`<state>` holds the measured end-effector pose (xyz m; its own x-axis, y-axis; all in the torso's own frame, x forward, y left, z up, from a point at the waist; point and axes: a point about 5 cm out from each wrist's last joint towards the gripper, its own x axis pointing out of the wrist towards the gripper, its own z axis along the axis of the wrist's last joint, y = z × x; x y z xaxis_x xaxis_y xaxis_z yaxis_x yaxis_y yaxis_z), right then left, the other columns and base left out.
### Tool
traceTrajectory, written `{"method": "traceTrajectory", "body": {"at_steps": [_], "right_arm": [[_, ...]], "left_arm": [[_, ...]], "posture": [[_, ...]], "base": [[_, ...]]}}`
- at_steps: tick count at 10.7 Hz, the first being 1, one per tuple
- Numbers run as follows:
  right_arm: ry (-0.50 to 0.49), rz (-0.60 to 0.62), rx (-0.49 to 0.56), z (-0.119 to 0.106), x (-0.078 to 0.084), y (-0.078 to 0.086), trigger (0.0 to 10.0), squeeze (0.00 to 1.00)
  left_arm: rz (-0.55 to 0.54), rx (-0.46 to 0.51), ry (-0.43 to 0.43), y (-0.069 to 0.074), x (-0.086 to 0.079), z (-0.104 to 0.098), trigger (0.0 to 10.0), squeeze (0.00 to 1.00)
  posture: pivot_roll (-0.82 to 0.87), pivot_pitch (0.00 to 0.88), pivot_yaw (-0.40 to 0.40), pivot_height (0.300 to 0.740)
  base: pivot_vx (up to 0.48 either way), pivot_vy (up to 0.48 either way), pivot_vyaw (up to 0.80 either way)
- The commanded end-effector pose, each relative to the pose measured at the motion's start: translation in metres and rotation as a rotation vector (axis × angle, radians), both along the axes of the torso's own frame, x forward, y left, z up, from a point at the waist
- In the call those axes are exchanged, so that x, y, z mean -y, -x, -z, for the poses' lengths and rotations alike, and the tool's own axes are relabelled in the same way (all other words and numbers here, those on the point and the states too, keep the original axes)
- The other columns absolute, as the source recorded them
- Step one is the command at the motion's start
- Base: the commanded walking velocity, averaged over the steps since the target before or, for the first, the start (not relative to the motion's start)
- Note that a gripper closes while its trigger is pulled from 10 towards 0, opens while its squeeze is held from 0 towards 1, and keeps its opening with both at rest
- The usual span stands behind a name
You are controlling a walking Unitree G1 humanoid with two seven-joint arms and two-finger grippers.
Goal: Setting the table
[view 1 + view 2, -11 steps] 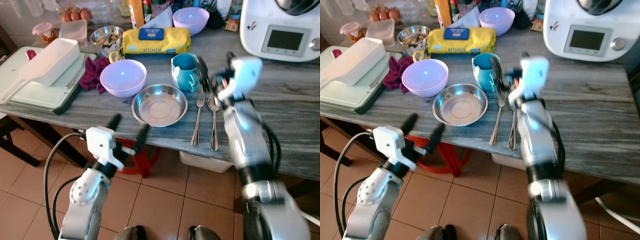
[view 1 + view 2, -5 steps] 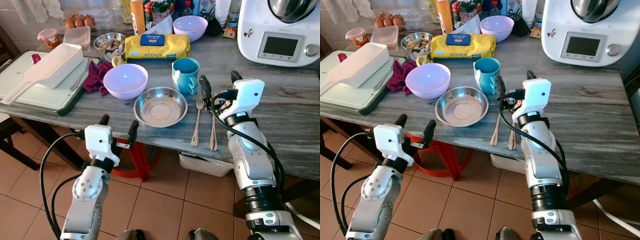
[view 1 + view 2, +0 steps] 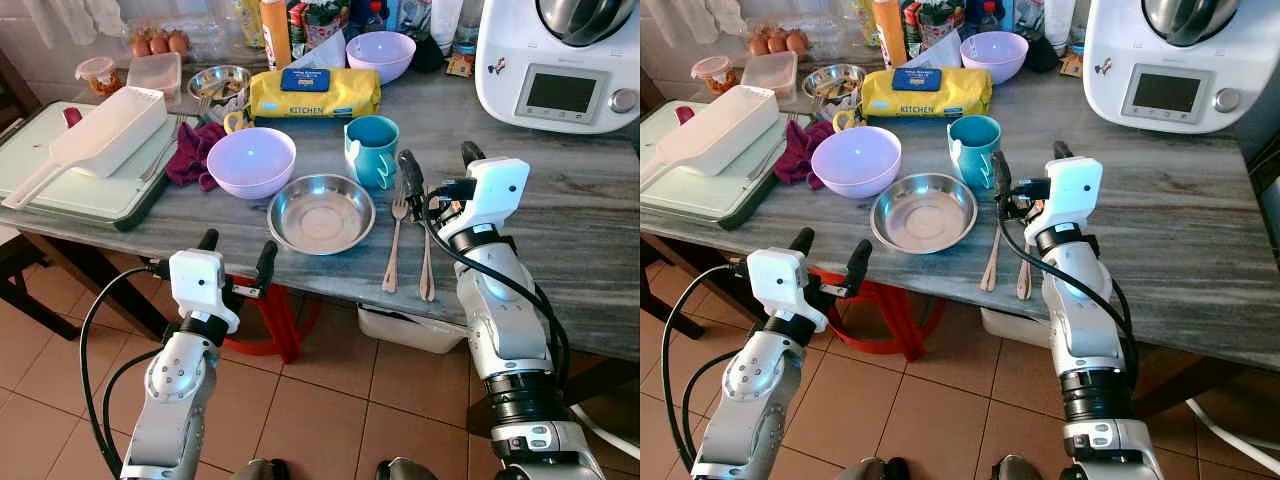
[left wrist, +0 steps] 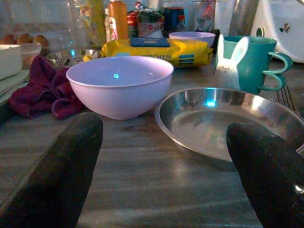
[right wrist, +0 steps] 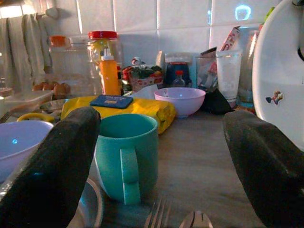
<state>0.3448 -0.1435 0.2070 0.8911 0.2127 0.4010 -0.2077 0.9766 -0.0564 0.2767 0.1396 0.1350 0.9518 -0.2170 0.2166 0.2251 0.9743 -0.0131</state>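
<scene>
I have the right pincer (image 3: 437,172) up over the grey worktop (image 3: 560,190), fingers spread wide and holding nothing, just above the top ends of the fork (image 3: 394,240) and spoon (image 3: 427,240). Those two lie side by side near the worktop's front edge, handles toward me. Through the right wrist camera I see the teal mug (image 5: 127,154) between the fingers, with the fork tines and spoon bowl at the bottom edge.

The mug stands just behind the steel dish (image 3: 320,212), and the lilac bowl (image 3: 249,160) sits to the dish's left, beside a crumpled maroon cloth (image 3: 193,152). The yellow wipes pack (image 3: 314,91) lies behind the mug.

My left pincer (image 3: 237,254) hangs in front of the worktop edge, a little above its surface, fingers wide apart and empty. Its wrist camera looks across the worktop at the lilac bowl and the steel dish.
</scene>
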Motion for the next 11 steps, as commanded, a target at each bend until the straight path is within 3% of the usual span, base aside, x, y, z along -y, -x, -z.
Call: {"method": "traceTrajectory", "body": {"at_steps": [1,2,3,11], "right_arm": [[0.009,-0.011,0.028,-0.008,-0.003,0.002,10.0,0.85],[0.009,-0.011,0.028,-0.008,-0.003,0.002,10.0,0.85],[0.01,0.067,-0.108,0.026,0.001,0.038,10.0,0.0],[0.014,0.139,-0.133,0.027,0.005,0.053,10.0,0.0]], "left_arm": [[-0.009,-0.007,-0.011,0.001,-0.003,0.002,10.0,0.0],[-0.009,-0.007,-0.011,0.001,-0.003,0.002,10.0,0.0],[-0.15,0.005,-0.042,-0.011,-0.01,0.003,10.0,0.0],[-0.165,0.008,-0.048,-0.011,-0.009,0.005,10.0,0.0]], "posture": [[-0.05,0.121,0.069,0.74],[-0.05,0.121,0.069,0.74],[-0.08,0.092,0.067,0.74],[-0.09,0.1,0.073,0.74]], "base": [[0.0,0.0,0.0],[0.0,0.0,0.0],[0.0,0.0,0.0],[0.0,0.0,0.0]]}}
